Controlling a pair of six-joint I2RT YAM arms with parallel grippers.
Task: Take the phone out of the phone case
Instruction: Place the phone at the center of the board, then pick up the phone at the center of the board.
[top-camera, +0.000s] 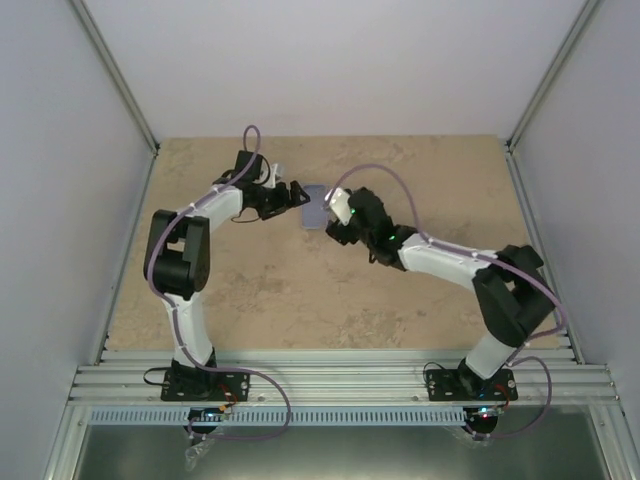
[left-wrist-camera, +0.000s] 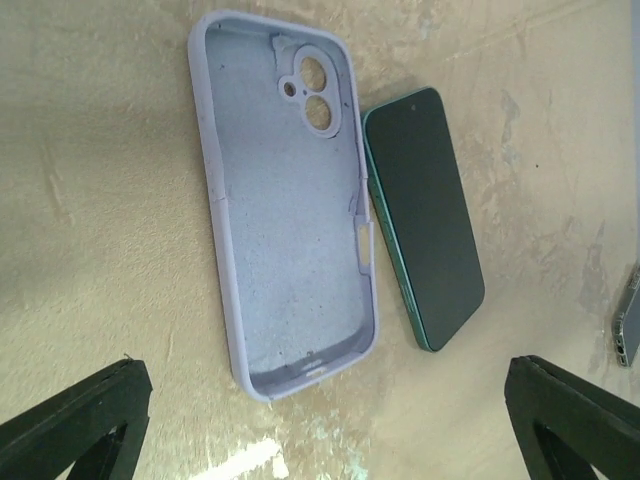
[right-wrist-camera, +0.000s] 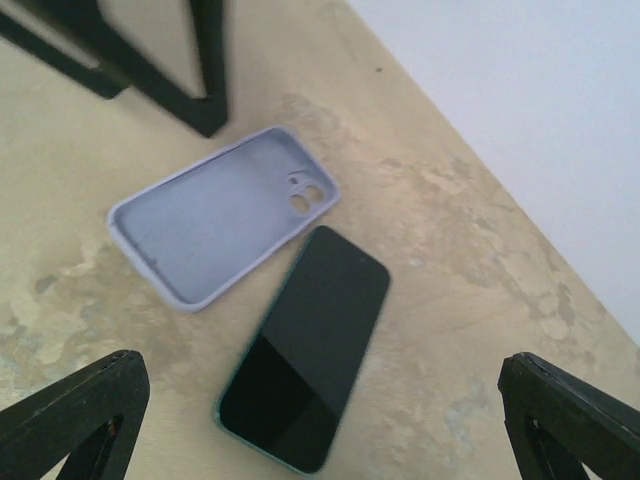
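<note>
The lilac phone case (left-wrist-camera: 290, 220) lies empty on the table, hollow side up, and also shows in the right wrist view (right-wrist-camera: 215, 215) and the top view (top-camera: 315, 207). The phone (left-wrist-camera: 425, 215), dark screen up with a green rim, lies flat beside the case, almost touching its long edge; it also shows in the right wrist view (right-wrist-camera: 305, 365). My left gripper (left-wrist-camera: 328, 400) is open and empty, hovering beside the case's left long edge. My right gripper (right-wrist-camera: 320, 365) is open and empty, hovering over the phone. In the top view the left gripper (top-camera: 298, 195) and right gripper (top-camera: 335, 222) flank the case.
The left gripper's black fingers (right-wrist-camera: 205, 85) show beyond the case in the right wrist view. White walls (top-camera: 60, 150) enclose the beige table on three sides. A ridged metal rail (top-camera: 340, 380) runs along the near edge by the arm bases.
</note>
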